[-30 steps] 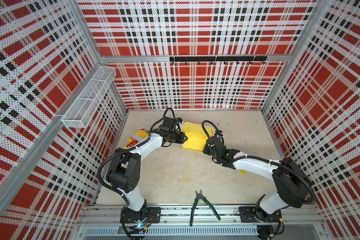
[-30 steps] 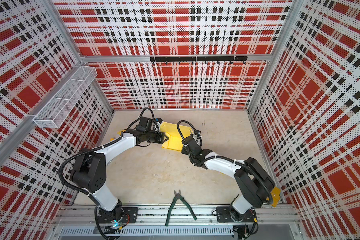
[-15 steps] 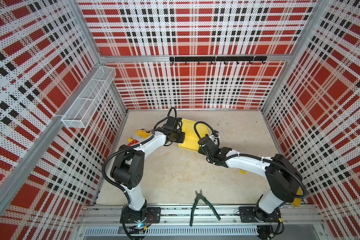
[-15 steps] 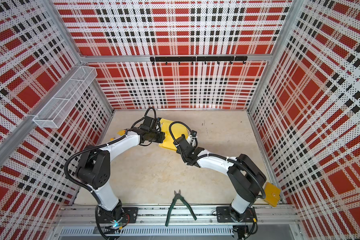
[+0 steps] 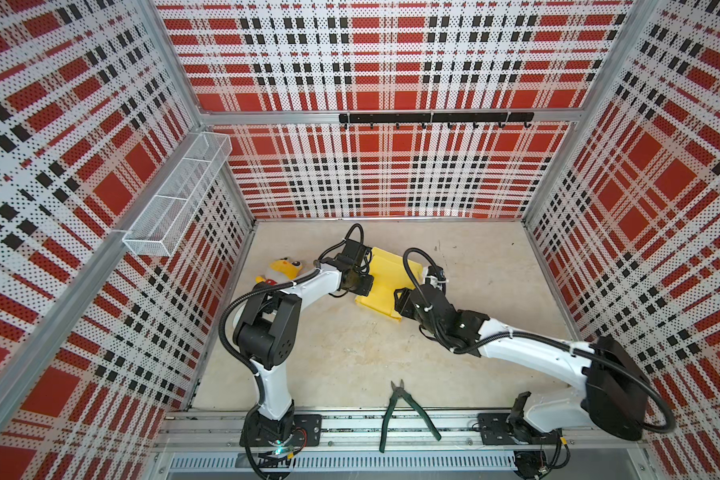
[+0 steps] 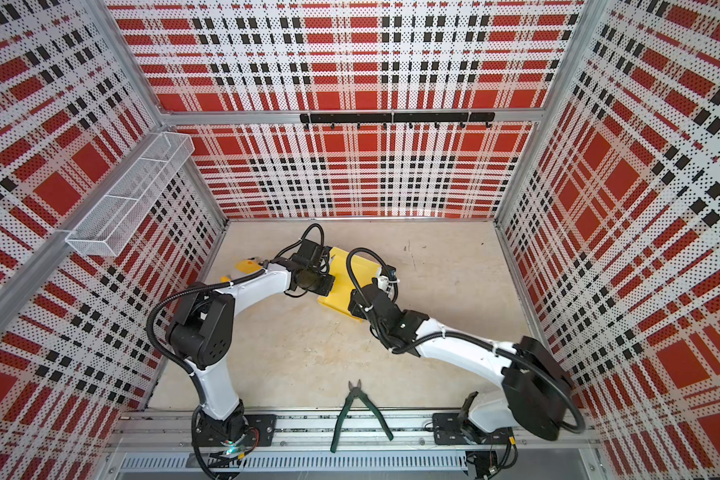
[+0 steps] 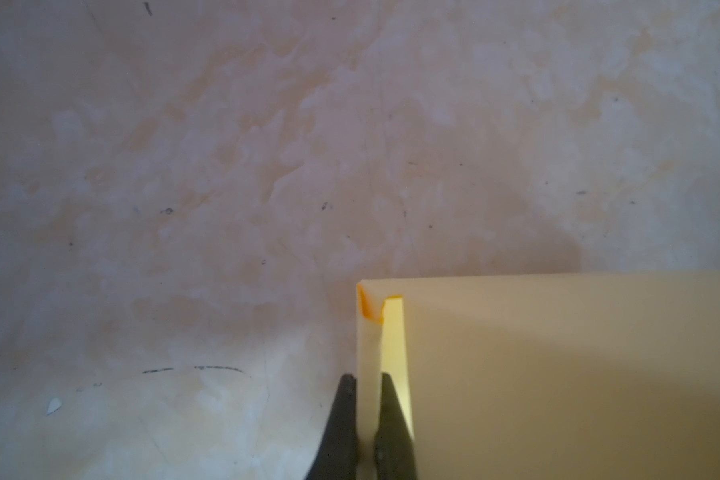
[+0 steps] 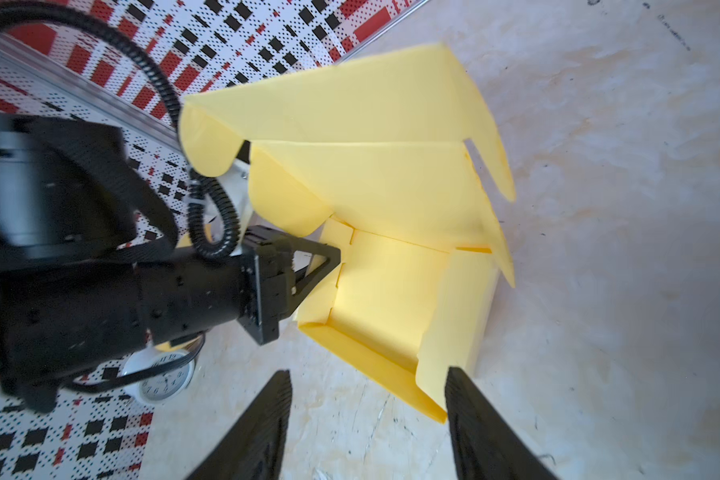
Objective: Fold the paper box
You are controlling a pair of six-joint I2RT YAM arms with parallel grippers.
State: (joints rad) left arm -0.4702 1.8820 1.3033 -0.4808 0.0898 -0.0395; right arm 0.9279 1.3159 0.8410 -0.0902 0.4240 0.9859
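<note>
My left tool (image 7: 367, 378) pinches a side wall of the paper box (image 5: 383, 291), which sits half-formed on the desk (image 5: 350, 353) between my arms. My right tool (image 8: 366, 376) stands spread and empty beside the loose flap (image 8: 454, 299). Next, I judge, it folds that flap inward.

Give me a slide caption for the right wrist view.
Left gripper pinches a wall of the paper box; open right gripper hangs at its corner.

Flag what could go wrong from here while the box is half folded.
1. The left tool is shut on one thin side wall of the pale yellow cardboard box; any pull may tear or crease it near the corner slot.
2. The right tool stands open, holding nothing, so the loose flap beside it may spring outward.
</note>
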